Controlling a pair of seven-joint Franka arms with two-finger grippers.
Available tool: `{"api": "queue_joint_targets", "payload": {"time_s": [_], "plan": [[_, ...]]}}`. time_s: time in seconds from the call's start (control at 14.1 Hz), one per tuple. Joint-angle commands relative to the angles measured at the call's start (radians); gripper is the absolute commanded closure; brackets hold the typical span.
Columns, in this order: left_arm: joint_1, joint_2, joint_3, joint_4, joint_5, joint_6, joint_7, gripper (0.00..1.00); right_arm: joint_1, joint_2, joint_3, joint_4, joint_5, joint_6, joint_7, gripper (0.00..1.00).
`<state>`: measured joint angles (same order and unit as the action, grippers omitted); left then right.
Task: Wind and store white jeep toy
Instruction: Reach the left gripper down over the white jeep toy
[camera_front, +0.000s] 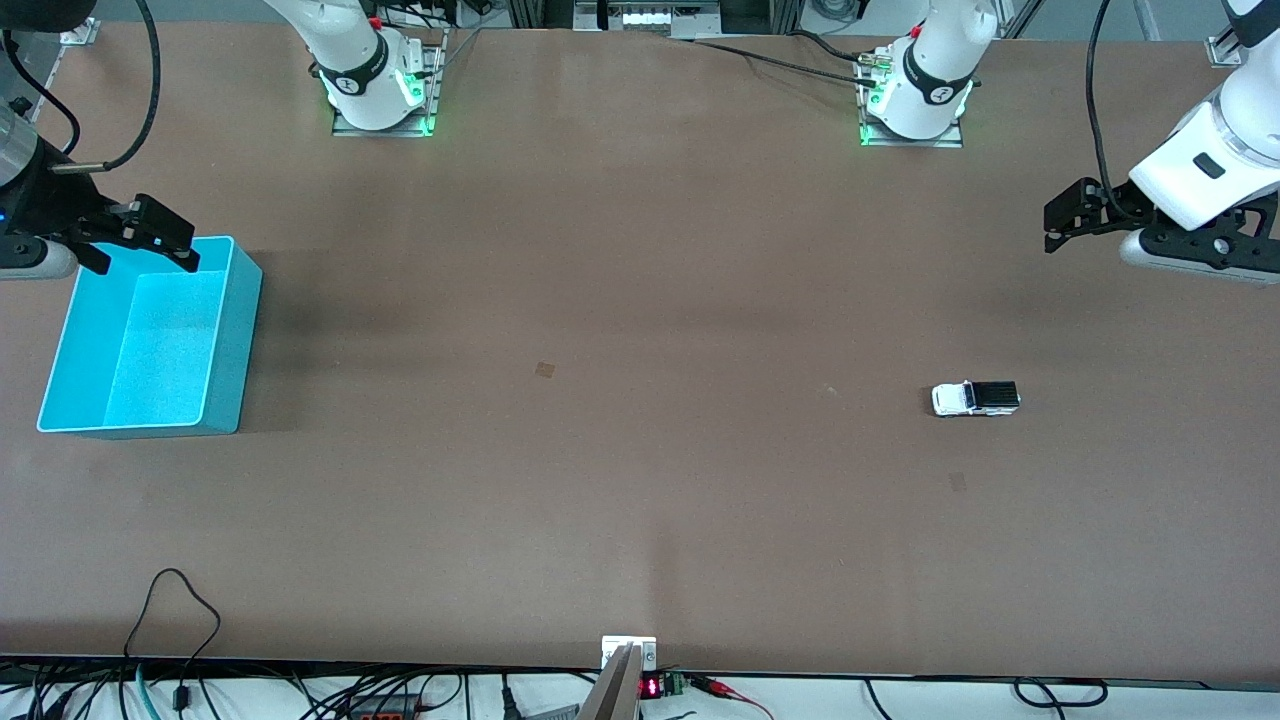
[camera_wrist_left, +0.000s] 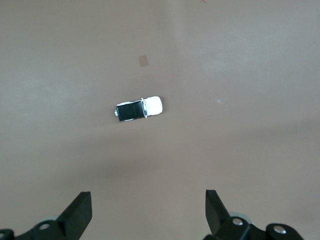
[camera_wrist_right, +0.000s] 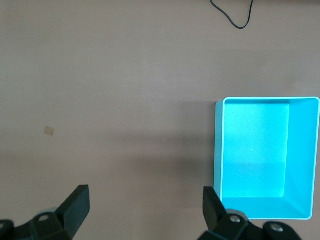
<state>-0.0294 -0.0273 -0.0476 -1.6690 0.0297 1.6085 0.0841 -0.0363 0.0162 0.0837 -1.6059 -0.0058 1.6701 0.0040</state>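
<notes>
Lying apart from left end effector (camera_wrist_left: 145, 212): jeep (camera_wrist_left: 139, 109)

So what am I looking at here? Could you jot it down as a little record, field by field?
toy: white jeep toy, on its wheels on the bare table, toward the left arm's end
container: turquoise bin, empty, toward the right arm's end
left gripper: open, holding nothing, in the air above the table near the toy
right gripper: open, holding nothing, over the bin's rim
toy stored: not yet, it lies well apart from the bin
contact: neither gripper touches the toy
</notes>
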Motion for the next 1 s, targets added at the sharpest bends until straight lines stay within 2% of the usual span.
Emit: {"api": "queue_joint_targets", "payload": {"time_s": [0.0, 0.43, 0.64, 0.93], "plan": [[0.000, 0.018, 0.012, 0.034, -0.007, -0.022, 0.000, 0.00, -0.004, 0.001, 0.005, 0.018, 0.042, -0.027, -0.019, 0.00], [0.006, 0.035, 0.012, 0.034, -0.005, -0.042, -0.004, 0.00, -0.004, 0.001, 0.007, 0.017, 0.050, -0.029, -0.024, 0.00], [0.016, 0.037, 0.012, 0.038, -0.013, -0.149, 0.000, 0.00, -0.002, 0.001, 0.007, 0.017, 0.050, -0.029, -0.019, 0.00], [0.014, 0.040, 0.012, 0.037, -0.013, -0.196, 0.063, 0.00, 0.003, -0.002, 0.011, 0.017, 0.050, -0.030, -0.007, 0.00]]}}
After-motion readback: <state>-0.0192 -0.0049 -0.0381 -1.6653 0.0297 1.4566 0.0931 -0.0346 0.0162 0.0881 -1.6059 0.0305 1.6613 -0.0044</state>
